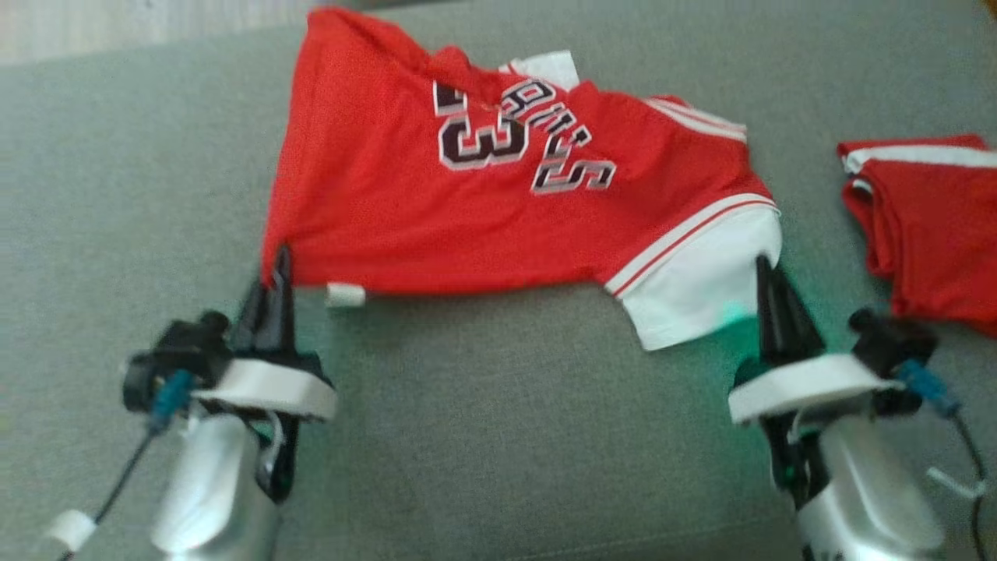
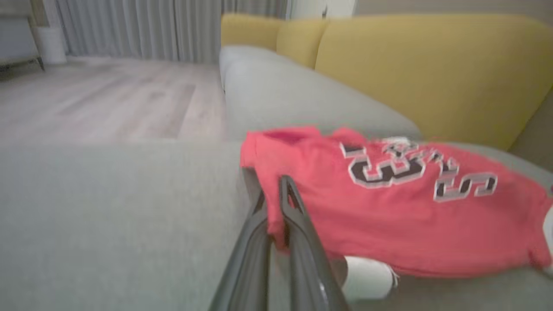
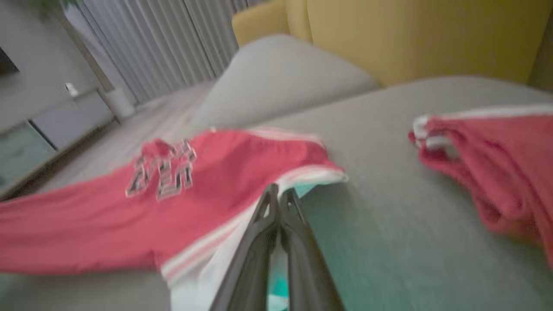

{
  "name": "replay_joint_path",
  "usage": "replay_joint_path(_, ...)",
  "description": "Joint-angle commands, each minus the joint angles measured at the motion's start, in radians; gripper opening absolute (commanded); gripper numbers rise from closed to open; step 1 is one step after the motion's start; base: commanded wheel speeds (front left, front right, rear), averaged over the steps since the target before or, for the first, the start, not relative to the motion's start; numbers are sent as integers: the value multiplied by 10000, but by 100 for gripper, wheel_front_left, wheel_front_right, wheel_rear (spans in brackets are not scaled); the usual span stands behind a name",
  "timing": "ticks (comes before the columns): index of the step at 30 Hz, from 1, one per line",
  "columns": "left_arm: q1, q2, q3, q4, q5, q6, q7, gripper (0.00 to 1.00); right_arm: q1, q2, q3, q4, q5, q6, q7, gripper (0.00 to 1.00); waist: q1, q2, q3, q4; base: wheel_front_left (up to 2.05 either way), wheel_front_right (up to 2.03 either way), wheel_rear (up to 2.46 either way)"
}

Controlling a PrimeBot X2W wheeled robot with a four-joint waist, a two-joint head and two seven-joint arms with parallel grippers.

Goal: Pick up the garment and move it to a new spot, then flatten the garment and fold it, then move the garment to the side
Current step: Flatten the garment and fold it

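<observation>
While left tool [image 1: 279,259] and right tool [image 1: 762,266] clench its ends, the garment [image 1: 374,210] runs crosswise, hem leftward.

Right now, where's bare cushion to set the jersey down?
Widest bare patch: grey cushion left of the garment. Another strip runs along its near edge, between the left hand and right hand. Crowded on the right: a second red garment lies just past the white sleeve.

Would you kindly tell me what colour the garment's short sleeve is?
The sleeve is white, with red striping along its seam; the head view shows it best.
</observation>
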Motion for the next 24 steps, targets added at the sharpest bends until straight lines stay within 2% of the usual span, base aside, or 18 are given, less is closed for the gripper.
replay_joint_path(1,-340,272,450,-643,64,16,-51,0,-410,-18,221,-648,192,-7,-41,0,0,0,-503,205,0,0,0)
replay_joint_path(6,-869,766,1012,-2518,245,16,-51,0,-1445,-155,131,-2662,964,-7,-41,0,0,0,-1431,478,0,0,0)
replay_joint_path(13,-2307,1755,849,-4253,620,16,-51,0,-3034,-1390,53,-4092,2216,-7,-41,0,0,0,-2356,974,0,0,0)
replay_joint_path(19,-3773,2502,312,-4017,680,16,144,0,-4782,-2298,199,-4373,2678,-7,235,0,0,0,-1954,1321,0,0,0)
replay_joint_path(24,-4898,2737,90,-3175,752,61,428,0,-6766,-2356,306,-3515,2191,-7,698,0,0,0,-762,1385,0,0,0)
